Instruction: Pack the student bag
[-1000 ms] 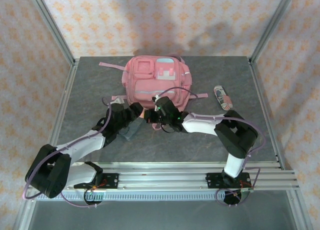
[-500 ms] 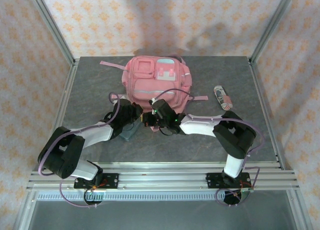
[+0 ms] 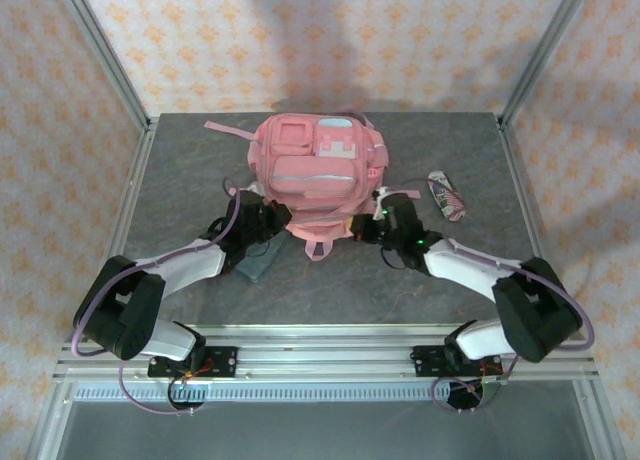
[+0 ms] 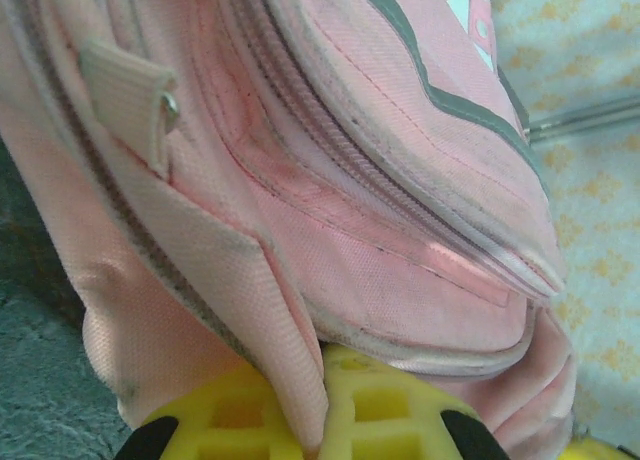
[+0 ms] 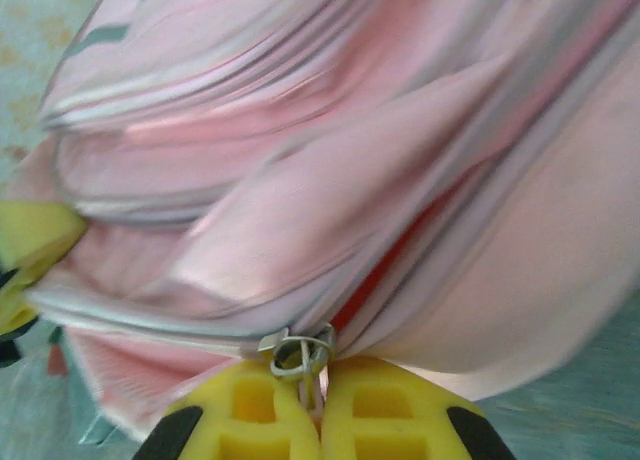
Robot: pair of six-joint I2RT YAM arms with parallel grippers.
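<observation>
Student bag [image 3: 315, 170]: pink fabric, pale-blue-and-white front patches, grey zip trim. Lies front-up at mid-table [image 3: 180, 180], toward the far side, with its near edge between the two claws. Left claw [image 4: 312, 425] is pressed together on a fold of pink fabric at the bag's near-left corner. Right claw [image 5: 320, 405] is closed on the metal zip pull [image 5: 300, 352] at the near-right side.

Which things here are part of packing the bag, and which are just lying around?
In use: student bag, pinched by left hand; its zip pull, held by right hand.
Lying about: striped pouch, grey-green item; neither held, perhaps for packing later.
</observation>
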